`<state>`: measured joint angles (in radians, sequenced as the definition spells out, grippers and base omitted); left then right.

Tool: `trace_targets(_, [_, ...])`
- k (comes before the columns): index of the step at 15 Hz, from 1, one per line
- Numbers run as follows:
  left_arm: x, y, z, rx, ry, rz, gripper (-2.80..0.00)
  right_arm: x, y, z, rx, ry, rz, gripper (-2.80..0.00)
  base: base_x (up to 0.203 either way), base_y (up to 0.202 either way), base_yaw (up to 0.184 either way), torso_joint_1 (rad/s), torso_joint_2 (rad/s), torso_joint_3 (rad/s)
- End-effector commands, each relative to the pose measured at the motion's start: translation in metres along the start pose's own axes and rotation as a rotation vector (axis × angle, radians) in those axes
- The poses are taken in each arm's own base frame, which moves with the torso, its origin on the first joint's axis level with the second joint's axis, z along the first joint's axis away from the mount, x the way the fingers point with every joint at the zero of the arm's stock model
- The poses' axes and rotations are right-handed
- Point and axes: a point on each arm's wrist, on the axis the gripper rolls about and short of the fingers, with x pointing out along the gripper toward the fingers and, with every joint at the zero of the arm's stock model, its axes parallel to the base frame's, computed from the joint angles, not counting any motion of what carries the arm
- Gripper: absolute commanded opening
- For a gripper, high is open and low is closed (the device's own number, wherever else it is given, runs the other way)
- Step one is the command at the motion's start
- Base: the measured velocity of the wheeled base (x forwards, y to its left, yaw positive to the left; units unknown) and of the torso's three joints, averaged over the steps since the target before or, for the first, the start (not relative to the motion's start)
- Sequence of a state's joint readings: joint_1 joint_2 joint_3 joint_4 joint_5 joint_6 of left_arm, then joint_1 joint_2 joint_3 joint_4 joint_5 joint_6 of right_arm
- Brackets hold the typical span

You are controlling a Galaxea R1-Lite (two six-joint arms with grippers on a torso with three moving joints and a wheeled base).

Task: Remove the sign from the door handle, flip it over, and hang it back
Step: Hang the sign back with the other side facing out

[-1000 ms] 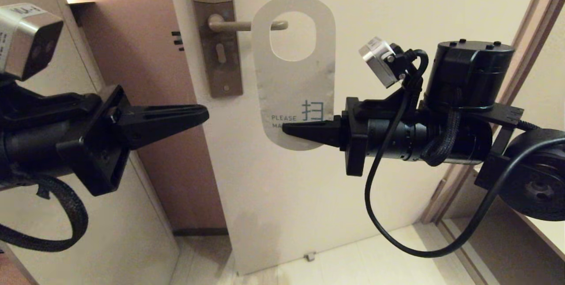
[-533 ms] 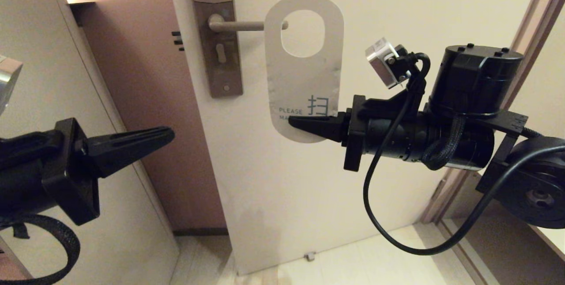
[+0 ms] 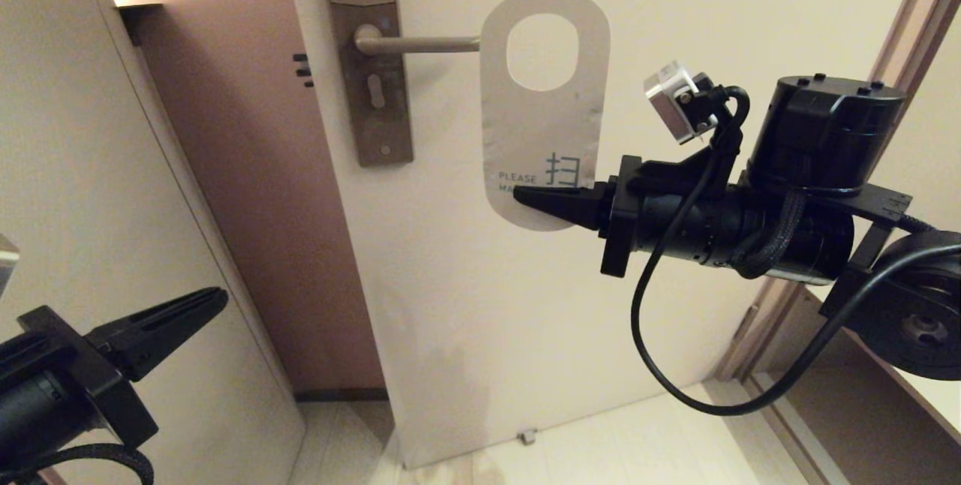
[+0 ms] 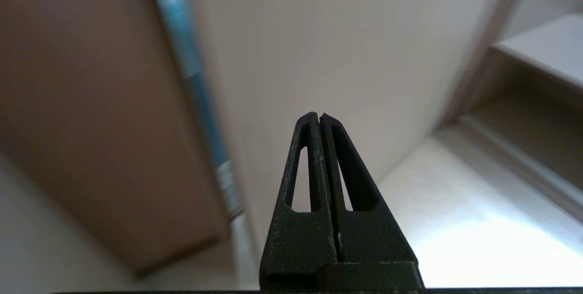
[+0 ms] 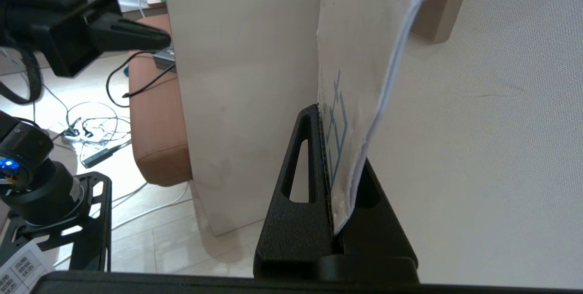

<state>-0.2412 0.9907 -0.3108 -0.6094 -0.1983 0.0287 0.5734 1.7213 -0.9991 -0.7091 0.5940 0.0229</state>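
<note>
Matte metal door handle [image 3: 417,42]; seemingly paper sign [image 3: 544,117].

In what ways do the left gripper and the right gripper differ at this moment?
The right gripper is shut on the sign near its lower edge; the left gripper is shut on nothing. The right one is up by the door handle; the left one sits low, away from the door. Both have black tapered fingers.

My right gripper [image 5: 334,148] pinches the lower edge of the sign [image 5: 364,57], white face with blue print showing, just beside the pale door [image 5: 478,125]. Across the room my left gripper [image 5: 155,38] hangs above loose cables [image 5: 91,125] on the floor.
</note>
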Motion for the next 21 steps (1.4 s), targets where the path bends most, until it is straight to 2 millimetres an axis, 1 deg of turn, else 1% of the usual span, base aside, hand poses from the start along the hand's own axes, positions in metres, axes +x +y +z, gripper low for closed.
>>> trace_targets(1, [-0.008,0.002,-0.007,-0.002,0.0,0.046,-2.8,0.0,0.0,0.0,-0.003,-0.003,0.003,-2.8,0.0,0.0,0.0,0.0,0.0,0.0])
trace_targets(3, [-0.017,0.007,-0.013,-0.006,0.003,0.108,-2.8,0.0,0.0,0.0,-0.004,-0.003,0.003,-2.8,0.0,0.0,0.0,0.0,0.0,0.0])
trace_targets(6, [-0.033,0.007,-0.031,0.007,0.019,0.174,-2.8,-0.001,-0.001,0.0,-0.004,-0.003,0.0,-2.8,0.0,0.0,0.0,0.0,0.0,0.0])
trace_targets(12, [-0.067,-0.002,-0.064,-0.002,0.059,0.337,-2.8,-0.007,-0.009,0.003,-0.008,-0.01,-0.031,-2.8,0.0,0.0,0.0,0.0,0.0,0.0])
trace_targets(18, [-0.104,-0.016,-0.098,-0.025,0.105,0.444,-2.8,-0.006,-0.009,0.004,-0.021,-0.029,-0.029,-2.8,0.0,0.0,0.0,0.0,0.0,0.0])
trace_targets(21, [-0.115,-0.021,-0.112,-0.035,0.138,0.467,-2.8,-0.006,-0.01,0.004,-0.021,-0.029,-0.03,-2.8,0.0,0.0,0.0,0.0,0.0,0.0])
